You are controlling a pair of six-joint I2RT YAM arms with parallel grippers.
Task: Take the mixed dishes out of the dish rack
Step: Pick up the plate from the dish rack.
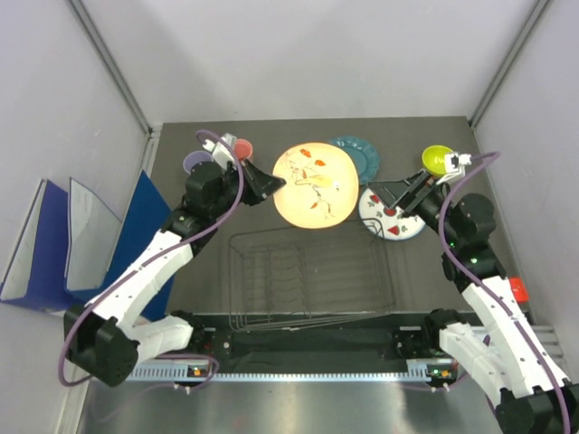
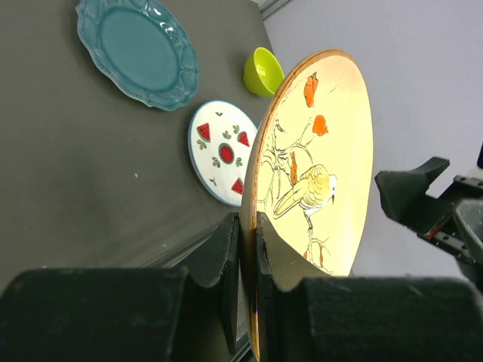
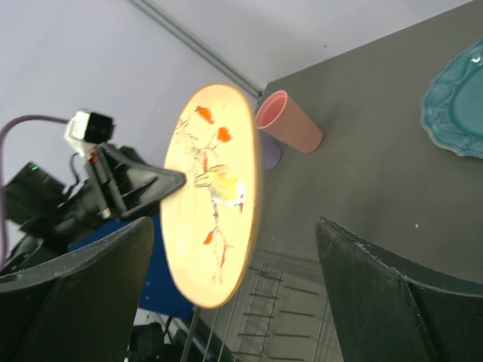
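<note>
Your left gripper [image 2: 245, 226] pinches the rim of the peach plate [image 1: 313, 186] and holds it raised off the bench [image 1: 181, 262], over the far edge of the dish rack [image 1: 308, 271]. Your right gripper [image 1: 380, 197] is spread wide with nothing between its fingers, above the white plate with red marks [image 1: 398, 224], which lies flat on the bench. The teal scalloped plate [image 1: 360, 155] lies just behind it, with the yellow-green bowl [image 1: 436, 161] to the right. The salmon-pink cup [image 1: 242, 146] and lavender cup [image 1: 195, 163] sit at the far left.
</note>
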